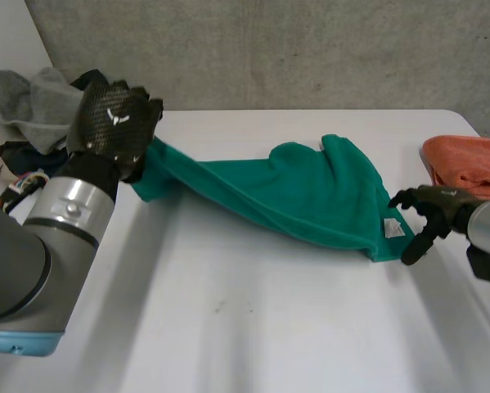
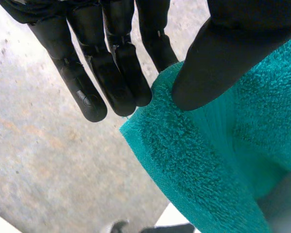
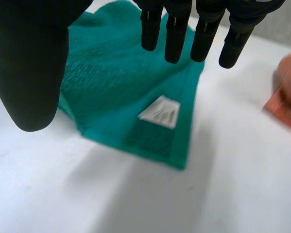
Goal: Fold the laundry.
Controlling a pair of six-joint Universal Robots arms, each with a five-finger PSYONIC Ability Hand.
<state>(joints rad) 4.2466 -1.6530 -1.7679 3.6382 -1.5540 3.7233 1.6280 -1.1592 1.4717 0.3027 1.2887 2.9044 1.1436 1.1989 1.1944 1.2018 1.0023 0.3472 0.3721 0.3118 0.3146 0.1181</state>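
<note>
White desk spreads nearest to me. Across it stretches the teal terry towel; my right hand, fingers released, hovers beside its labelled corner. My left hand grasps the opposite end with its fingers, raised off the desk. Farther back: orange cloth, grey clothes heap, concrete wall.

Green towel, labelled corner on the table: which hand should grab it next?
Right, probably. The right hand hovers open beside that corner of the green towel, by its white label. The left hand pinches the opposite end, raised off the table.
</note>
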